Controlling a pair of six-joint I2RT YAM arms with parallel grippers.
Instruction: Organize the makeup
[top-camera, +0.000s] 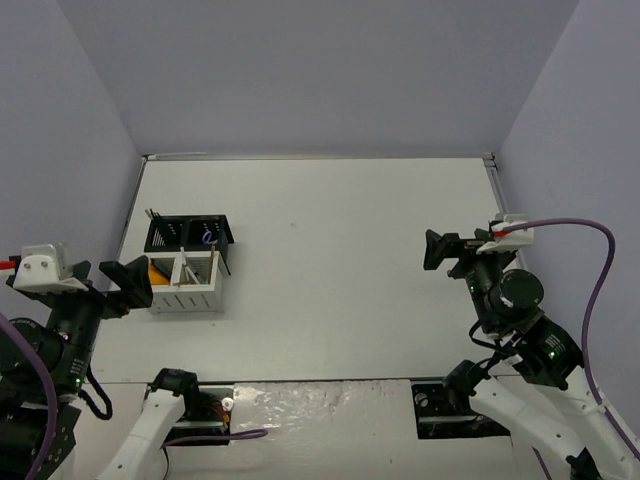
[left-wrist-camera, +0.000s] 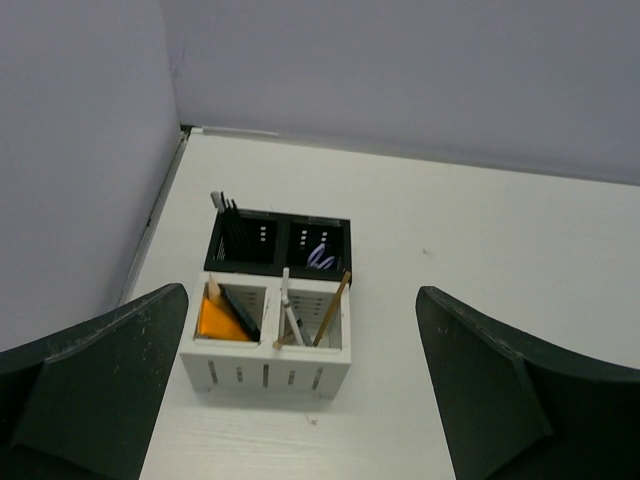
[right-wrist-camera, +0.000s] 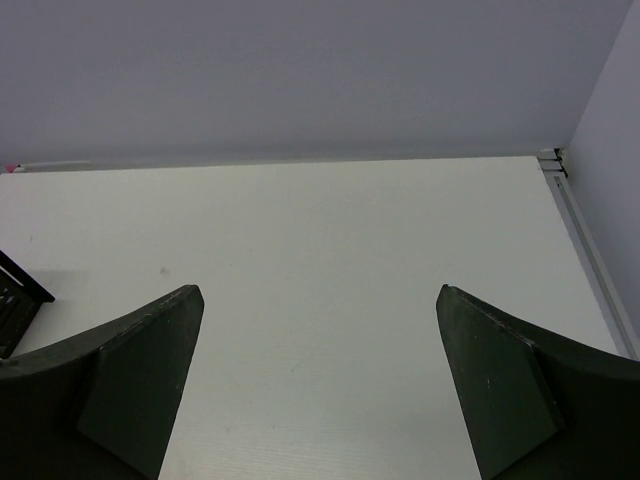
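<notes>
Nearest the lens: left fingers (left-wrist-camera: 100, 390), two dark green pads filling the lower corners of the left wrist view.
Left finger state: spread wide with nothing between them, above the table and just short of the box.
Right fingers (right-wrist-camera: 130, 380): likewise spread wide and holding nothing, over bare table well to the right of the box.
Table: white flat table (left-wrist-camera: 480, 230), enclosed by pale lilac walls (left-wrist-camera: 400, 70).
Box: four-compartment slotted organizer box (left-wrist-camera: 265, 375), two black cells at the rear and two white cells at the front, standing upright on the left side of the table.
Rear left cell: thin black pencils or brushes (left-wrist-camera: 230, 222), upright and leaning towards the left corner.
Rear right cell: purple looped scissor-like tool (left-wrist-camera: 320, 256), low inside.
Front left cell: orange tube (left-wrist-camera: 213, 320), a tan pointed stick (left-wrist-camera: 212, 289) at its left and a black slim item (left-wrist-camera: 240, 312) slanting across it.
Front right cell: thin white stick (left-wrist-camera: 288, 305) and long tan stick (left-wrist-camera: 333, 303), slanting towards each other at the bottom, the tan one leaning on the right rim.
Right wrist view: only one black corner of the box shows at the left edge.
</notes>
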